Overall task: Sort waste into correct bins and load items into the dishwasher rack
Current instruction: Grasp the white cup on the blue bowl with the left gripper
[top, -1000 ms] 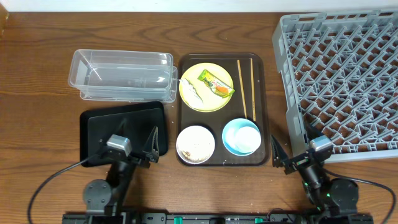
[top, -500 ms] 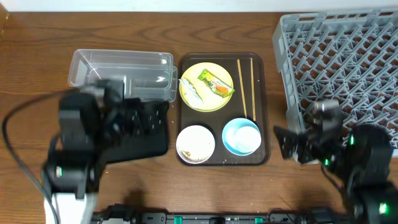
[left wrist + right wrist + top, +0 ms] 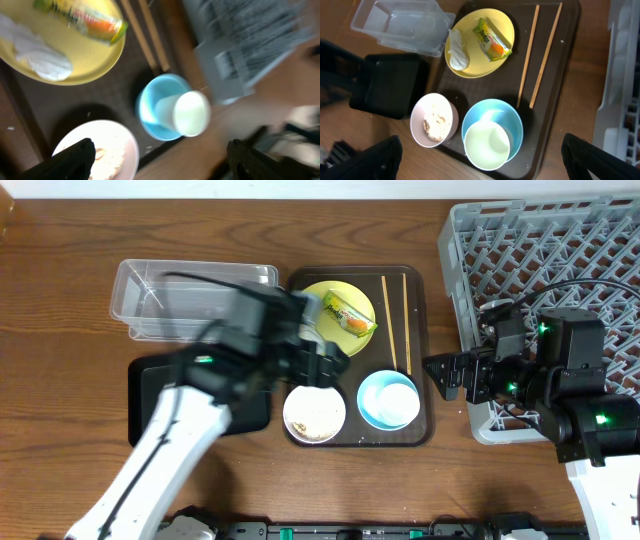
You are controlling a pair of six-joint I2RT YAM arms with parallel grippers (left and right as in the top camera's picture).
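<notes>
On the brown tray [image 3: 427,350] sit a yellow plate [image 3: 330,335] with the green-and-orange wrapper [image 3: 347,314] and a white tissue [image 3: 457,54], two chopsticks [image 3: 396,320], a white bowl [image 3: 314,412] of rice-like scraps [image 3: 435,122], and a light blue bowl [image 3: 388,400] with a pale small bowl [image 3: 487,145] nested inside. My left gripper [image 3: 322,362] is open and empty above the plate's near edge; in its wrist view [image 3: 160,165] the white bowl [image 3: 107,152] and blue bowl [image 3: 152,107] lie below. My right gripper [image 3: 447,375] is open and empty beside the tray's right rim, seen also in the right wrist view [image 3: 482,165].
The clear tub [image 3: 190,295] lies left of the brown tray, with the black tray [image 3: 150,395] in front of it, partly under my left arm. The grey rack [image 3: 560,280] fills the right side, and my right arm overlaps its near left corner.
Both arms moved away from the table's front edge. The left arm swung right over the black tray to the brown tray. The right arm moved up beside the rack's left corner.
</notes>
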